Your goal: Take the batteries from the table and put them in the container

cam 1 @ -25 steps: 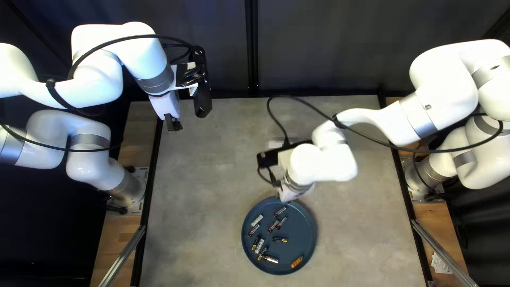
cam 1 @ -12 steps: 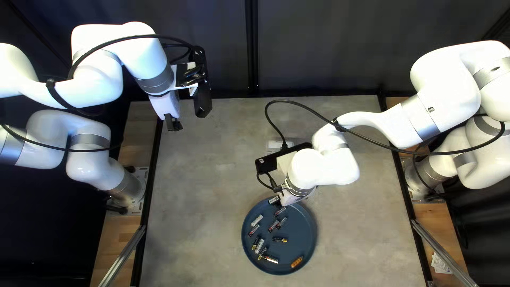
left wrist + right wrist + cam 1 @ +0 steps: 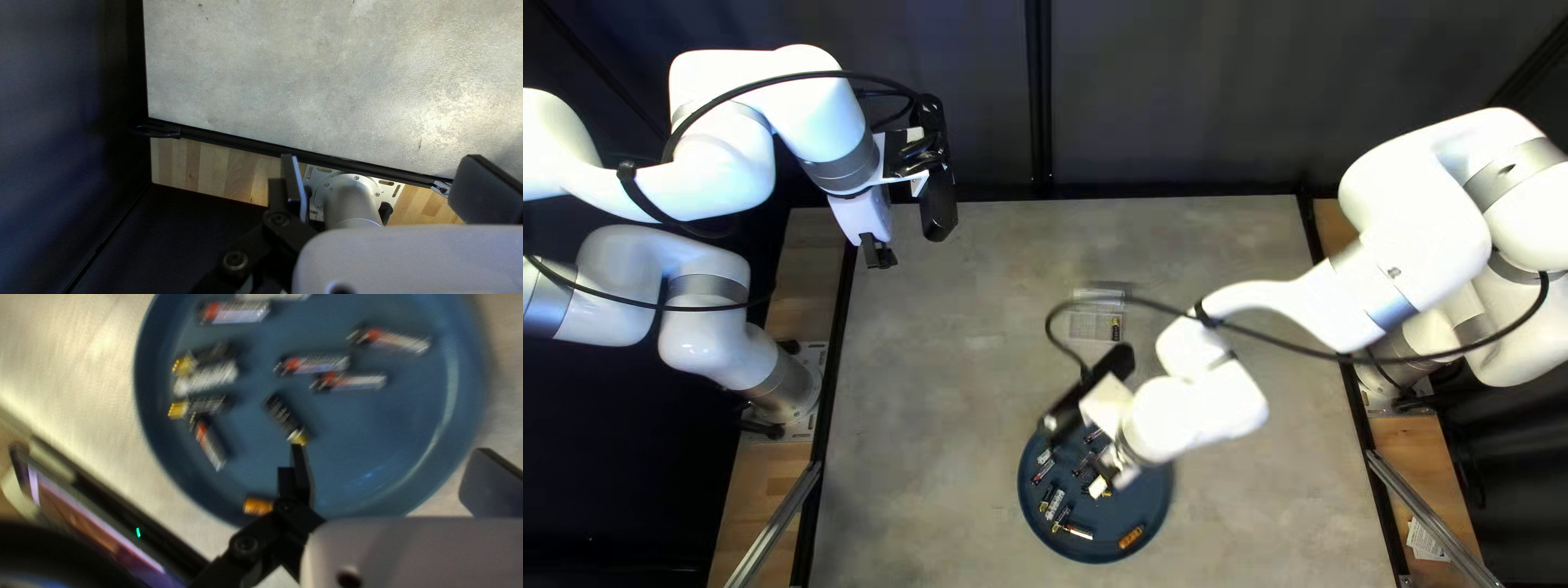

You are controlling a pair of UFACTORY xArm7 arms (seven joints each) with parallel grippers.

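1. Two white arms are shown. The plate is reached over by the right arm; the left arm is held well apart, near the far left corner.
2. Loose batteries are held by a round blue plate, toward the table's near edge.
3. The clear container is placed beyond the plate, farther from the near edge; one battery is held in it.
4. The right gripper is opened wide, gripping nothing; the left gripper is likewise spread and unfilled.
5. A black battery is found just ahead of one right finger, gold end nearest, long axis slanted; a slight wrist turn is probably needed.
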